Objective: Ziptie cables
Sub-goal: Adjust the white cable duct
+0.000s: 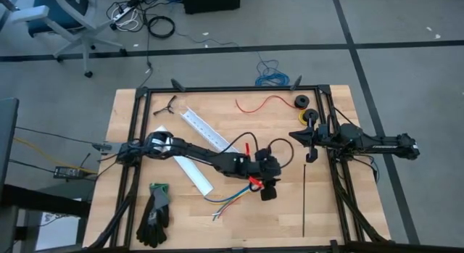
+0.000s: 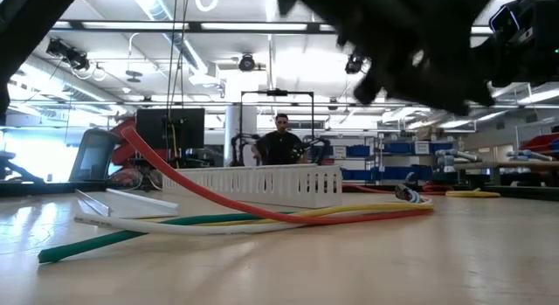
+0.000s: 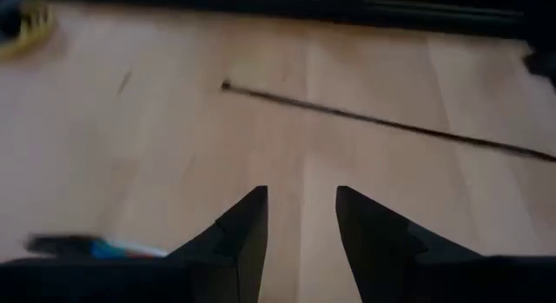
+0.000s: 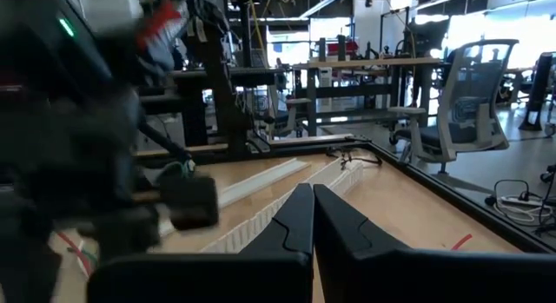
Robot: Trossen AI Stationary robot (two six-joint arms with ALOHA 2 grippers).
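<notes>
Two pincers, left pincer (image 1: 268, 191) (slightly open, empty) just beside cables (image 1: 228, 200), right pincer (image 1: 310, 153) closed, apart.

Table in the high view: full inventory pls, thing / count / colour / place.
cables: one loose bundle, yellow, green, blue, white; front centre, by the left gripper.
white channel: one, white; centre-left, running diagonally.
white strip: one, white; beside the channel, nearer the front.
gloves: one pile, black and green; front left.
red wire: one, red; back centre.
black ziptie: one, black; right of centre, lying straight.
tape rolls: two seen, black, one over yellow; back right.
black clip: one, black; back left.
left gripper: fingers open, reached to table centre over the cables' dark end.
right gripper: fingers shut, waiting at the right edge.
</notes>
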